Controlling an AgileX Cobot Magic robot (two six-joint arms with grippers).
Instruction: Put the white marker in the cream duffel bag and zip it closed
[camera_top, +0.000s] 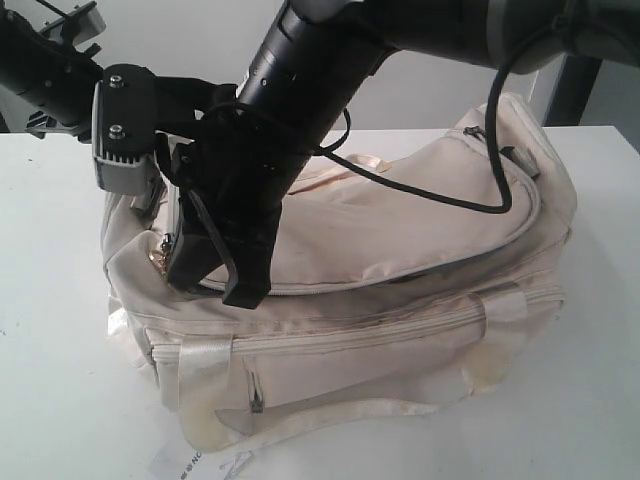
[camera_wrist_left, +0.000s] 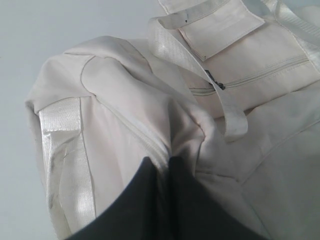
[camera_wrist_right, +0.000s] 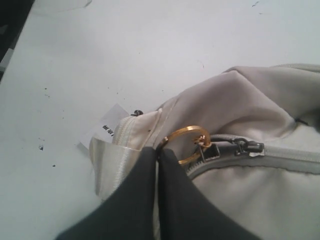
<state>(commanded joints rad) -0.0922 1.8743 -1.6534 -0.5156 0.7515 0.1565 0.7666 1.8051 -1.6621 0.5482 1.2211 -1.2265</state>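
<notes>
As far as we can tell from these 3 views, we're in the zipping part of the job, not the dropping-in part. The white marker isn't visible anywhere, not on the table (camera_top: 60, 350) and not in either gripper. Our guess is that it's already inside the cream duffel bag (camera_top: 400, 370), though no view looks inside to confirm it.

The right gripper (camera_wrist_right: 157, 152) reaches across to the bag's left end with its jaws fully closed. Its tips sit right against the gold ring (camera_wrist_right: 186, 142) on the top zip's pull. It looks like it's pinching the ring's edge, but we can't swear to it. The left gripper (camera_wrist_left: 167, 165) is closed too, and the fabric at that same end puckers into its tips, so we read that as a pinch on a fold to brace the bag.

How closed is the zip? Right next to the pull, the 2 sides of the track look joined. Toward the right end, the exterior view shows a dark line under the flap edge (open gap or just shadow, we honestly can't tell). So the marker is probably in, but how far the zip has been run we can't say. What's left is checking that stretch and pulling the zip along any of it that's still open.

The front pocket zip (camera_top: 380, 328) looks shut. A paper tag (camera_wrist_right: 106, 126) pokes out from under the bag.
</notes>
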